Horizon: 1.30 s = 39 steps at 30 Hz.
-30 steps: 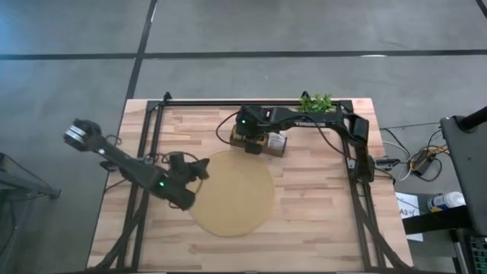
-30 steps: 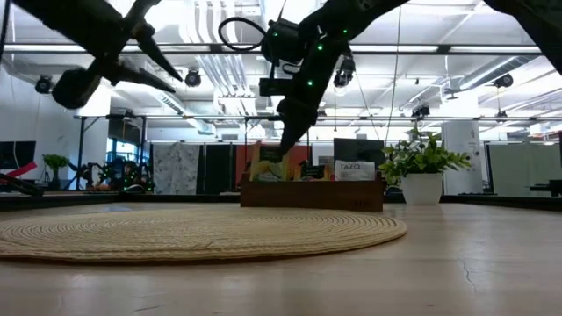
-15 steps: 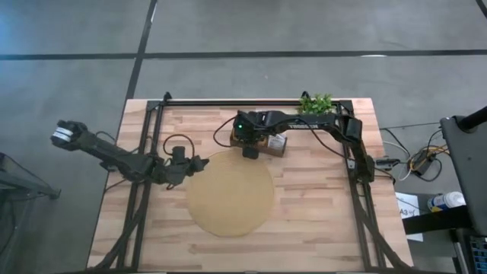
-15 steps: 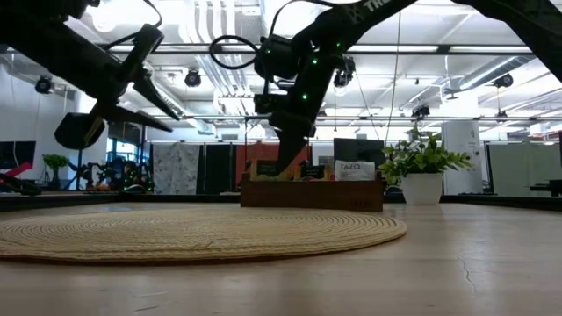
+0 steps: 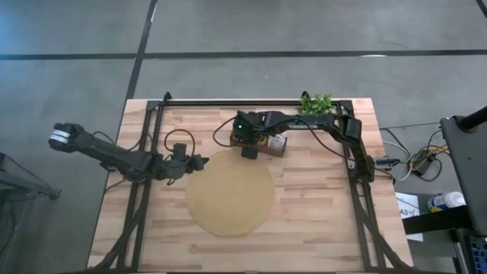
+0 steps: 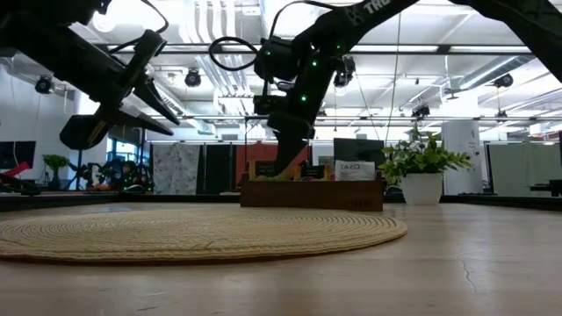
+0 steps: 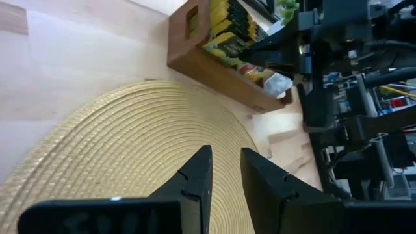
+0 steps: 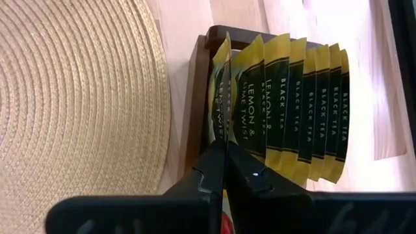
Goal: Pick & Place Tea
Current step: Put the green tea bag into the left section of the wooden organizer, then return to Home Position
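**Mia:** What was the right gripper doing?

**Sam:** Its two fingers were pressed together on the edge of one yellow tea sachet. That sachet stood at the end of a row of yellow sachets in the dark brown tray, at the end nearest the round tan mat.

**Mia:** Could you see that from above?

**Sam:** No. From above, the right arm covered that end of the tray. Only the right wrist camera showed the pinch and the words "Black Tea" on the packets.

**Mia:** And the left gripper?

**Sam:** Its fingers were spread a little, with a gap between them, and nothing was in the gap. It hung over the far edge of the mat, up off the table, on the left side.

**Mia:** How did you know it was up in the air?

**Sam:** The low camera showed it well above the mat. That camera also showed the small green plant in its white pot just beside the tray.

**Mia:** Anything else?

**Sam:** The left wrist camera showed more packets in the tray's other parts, green and yellow ones.
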Available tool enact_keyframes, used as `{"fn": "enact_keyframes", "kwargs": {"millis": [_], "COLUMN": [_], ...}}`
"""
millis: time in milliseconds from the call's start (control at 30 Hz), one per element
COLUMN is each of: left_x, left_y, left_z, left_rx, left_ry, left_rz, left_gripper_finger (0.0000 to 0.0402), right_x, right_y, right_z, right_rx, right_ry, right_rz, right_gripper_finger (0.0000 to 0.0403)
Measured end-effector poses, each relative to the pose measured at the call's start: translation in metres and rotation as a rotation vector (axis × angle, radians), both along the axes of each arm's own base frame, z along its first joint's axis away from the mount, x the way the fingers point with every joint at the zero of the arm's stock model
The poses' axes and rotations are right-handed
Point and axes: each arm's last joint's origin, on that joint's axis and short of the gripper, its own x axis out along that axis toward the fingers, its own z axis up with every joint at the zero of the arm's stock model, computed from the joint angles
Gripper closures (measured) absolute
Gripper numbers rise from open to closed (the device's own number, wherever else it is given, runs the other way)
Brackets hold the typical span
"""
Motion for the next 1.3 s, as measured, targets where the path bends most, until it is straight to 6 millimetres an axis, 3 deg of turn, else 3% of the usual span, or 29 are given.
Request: {"fn": "enact_keyframes", "kwargs": {"millis": [167,467,567,700,833,1100,1300], "left_x": [0.000,0.000,0.000,0.004,0.009,0.015,0.015], "left_y": [0.000,0.000,0.000,-0.001,0.000,0.006,0.013], "left_z": [0.000,0.000,0.000,0.007,0.017,0.028,0.028], "left_rx": [0.002,0.038,0.049,0.114,0.190,0.230,0.210], "left_ry": [0.006,0.026,0.024,-0.009,-0.070,-0.159,-0.159], "left_rz": [-0.002,-0.026,-0.033,-0.073,-0.105,-0.152,-0.121], "left_gripper_finger": [0.0326,0.0326,0.0326,0.0326,0.0326,0.0326,0.0326], "right_x": [0.001,-0.008,-0.014,-0.027,-0.067,-0.178,-0.244], "right_y": [0.000,0.003,0.009,0.022,0.034,0.080,0.095], "right_z": [0.004,0.014,0.025,0.051,0.071,0.071,0.078], "right_rx": [0.007,0.018,0.053,0.162,0.165,0.160,0.070], "right_ry": [-0.015,0.059,0.045,-0.106,-0.274,-0.481,-0.587], "right_rz": [-0.021,-0.001,0.074,0.158,0.115,-0.036,-0.072], "right_gripper_finger": [0.0380,0.0281,0.0260,0.0251,0.0261,0.0283,0.0284]}}
